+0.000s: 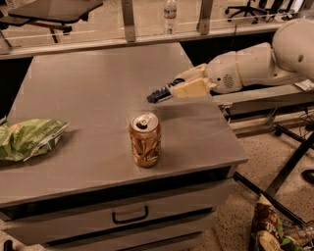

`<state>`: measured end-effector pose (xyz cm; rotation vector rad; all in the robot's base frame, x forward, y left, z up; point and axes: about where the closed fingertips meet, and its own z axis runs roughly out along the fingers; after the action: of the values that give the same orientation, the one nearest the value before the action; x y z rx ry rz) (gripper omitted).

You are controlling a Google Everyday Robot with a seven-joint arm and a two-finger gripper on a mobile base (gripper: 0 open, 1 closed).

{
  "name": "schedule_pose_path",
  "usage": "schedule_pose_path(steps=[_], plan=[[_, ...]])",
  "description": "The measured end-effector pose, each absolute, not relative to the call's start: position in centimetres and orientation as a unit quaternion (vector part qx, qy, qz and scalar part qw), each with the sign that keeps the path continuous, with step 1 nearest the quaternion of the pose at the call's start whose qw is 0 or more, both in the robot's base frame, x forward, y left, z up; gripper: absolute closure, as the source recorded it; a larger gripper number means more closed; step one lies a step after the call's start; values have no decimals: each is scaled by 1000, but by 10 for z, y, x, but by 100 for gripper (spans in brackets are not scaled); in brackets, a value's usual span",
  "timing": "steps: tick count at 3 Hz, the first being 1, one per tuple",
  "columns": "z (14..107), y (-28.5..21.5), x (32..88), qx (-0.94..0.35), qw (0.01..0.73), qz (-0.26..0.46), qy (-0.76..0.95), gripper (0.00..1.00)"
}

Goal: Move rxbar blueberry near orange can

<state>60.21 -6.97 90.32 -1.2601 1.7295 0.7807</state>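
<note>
Bar and pincer: the rxbar blueberry [158,94] juts from the gripper [175,87] toward 8 o'clock, with one end caught between the fingertips and the free end dipping toward the table top; whether it touches the surface cannot be told
Pincer state: the gripper is closed down to the thickness of the bar and holds nothing else; it hangs over the right part of the table [88,88], reaching in from 3 o'clock
Bar and can: the bar is at about 1 o'clock from the orange can [145,139], near it but apart, with bare table top between them
Can: an upright cylinder of orange-brown metal with pale swirls, a silver lid and a pull tab, standing near the front edge
Bar wrapper: flat, narrow and dark navy, with small pale marks
Fingers: cream [192,89], blocky and smooth, leading back to a pale rounded arm [255,63]
Table: matte grey with a faint sheen, squared edges and a drawer with a dark handle [130,214] below
Nearby: a crumpled green chip bag [28,139] lies at 9 o'clock from the can, well apart, at the left edge
Beyond: a clear water bottle [170,14] stands past the far edge at 12 o'clock, behind a rail
Floor: a printed bag [269,230] lies on speckled ground at 4 o'clock
In the way: only bare grey surface between the bar and the can
</note>
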Motion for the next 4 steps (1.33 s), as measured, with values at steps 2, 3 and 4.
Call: schedule_pose_path(steps=[2, 3, 4], plan=[[893, -104, 580, -472, 426, 317, 703, 100], [889, -95, 568, -505, 405, 321, 691, 100], [881, -86, 550, -555, 377, 332, 664, 100]])
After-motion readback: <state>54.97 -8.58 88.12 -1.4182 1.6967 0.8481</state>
